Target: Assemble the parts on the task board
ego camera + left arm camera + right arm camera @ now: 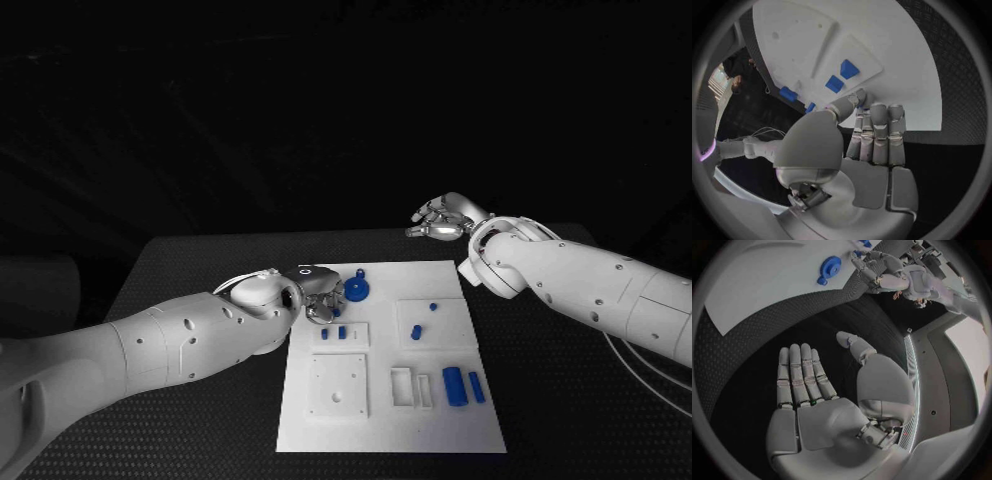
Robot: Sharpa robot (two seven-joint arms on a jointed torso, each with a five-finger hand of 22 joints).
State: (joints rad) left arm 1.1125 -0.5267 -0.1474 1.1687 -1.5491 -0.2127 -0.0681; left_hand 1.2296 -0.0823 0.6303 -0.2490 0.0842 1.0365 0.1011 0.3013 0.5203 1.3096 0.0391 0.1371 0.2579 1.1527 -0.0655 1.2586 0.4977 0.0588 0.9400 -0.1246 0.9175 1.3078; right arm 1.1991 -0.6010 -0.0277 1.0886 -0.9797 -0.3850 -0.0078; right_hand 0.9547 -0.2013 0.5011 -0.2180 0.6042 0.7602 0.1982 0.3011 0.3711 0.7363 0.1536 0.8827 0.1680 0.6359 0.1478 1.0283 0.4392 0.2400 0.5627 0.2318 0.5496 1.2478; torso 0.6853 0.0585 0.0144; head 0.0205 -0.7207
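The task board (433, 400), a flat, matte white plate with rectangular raised blocks and cut-out slots, is lying on the black table (188, 270), whose surface is showing a fine woven, dimpled texture. Its long axis is running away from the robot.

Near the board's far edge a round blue part with a short stem (356, 289) is lying flat, its stem pointing toward the far edge. Two small blue pegs (333, 333) are standing side by side in a square white block, and another short blue peg (415, 332) is sitting in the neighbouring block. Toward the board's near right, two long blue bars (463, 386) with rounded ends are lying parallel, their lengths running along the board's long axis, just beside two narrow empty slots.

The left hand (320, 292), smooth silver metal, is hovering at the board's far left edge, its fingers (879, 132) pressed together and straight, holding a small blue peg, with the thumb touching or nearly touching the board.

The right hand (444, 222) is hanging beyond the board's far right corner over the table, its fingers (801, 375) extended side by side, palm bare.
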